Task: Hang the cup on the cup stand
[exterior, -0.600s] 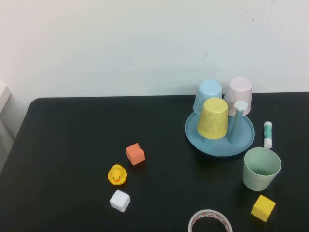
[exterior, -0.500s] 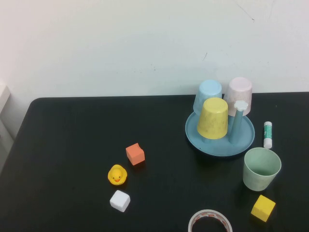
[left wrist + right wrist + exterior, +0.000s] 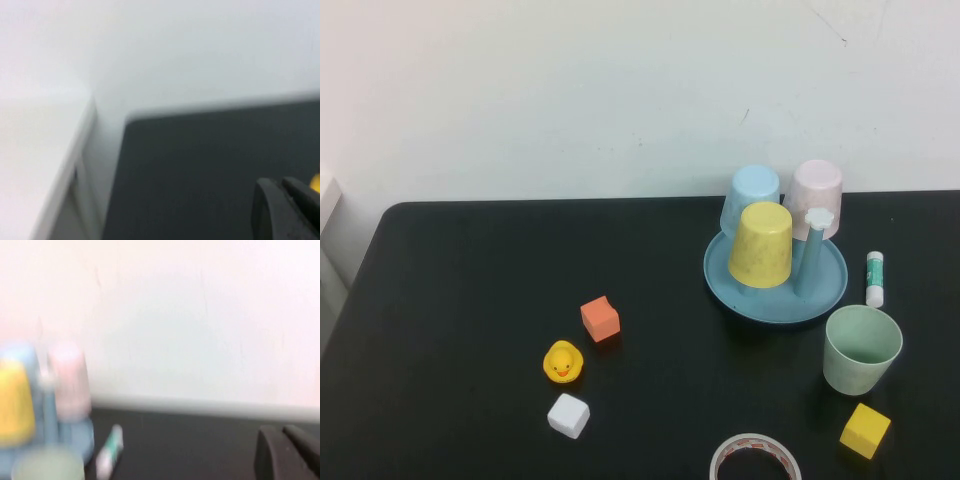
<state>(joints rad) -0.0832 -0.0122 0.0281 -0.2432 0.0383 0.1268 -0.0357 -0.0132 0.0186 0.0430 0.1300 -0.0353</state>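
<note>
The pale mint-green cup [image 3: 862, 348] stands upright, mouth up, on the black table just right of and in front of the cup stand [image 3: 775, 302]; its rim also shows in the right wrist view [image 3: 47, 466]. The stand is a round blue dish with pegs; one free peg has a white cap [image 3: 818, 216]. A yellow cup [image 3: 761, 245], a light blue cup [image 3: 752, 195] and a pink cup [image 3: 817, 192] sit upside down on it. Neither arm shows in the high view. My left gripper [image 3: 280, 183] is shut and empty over the table's left side. My right gripper [image 3: 281, 430] is shut and empty, right of the stand.
A glue stick [image 3: 875, 278] lies right of the stand. A yellow block [image 3: 865, 430] sits in front of the cup, a tape roll [image 3: 755, 458] at the front edge. An orange block [image 3: 600, 318], a rubber duck [image 3: 562, 361] and a white block [image 3: 568, 415] lie mid-table.
</note>
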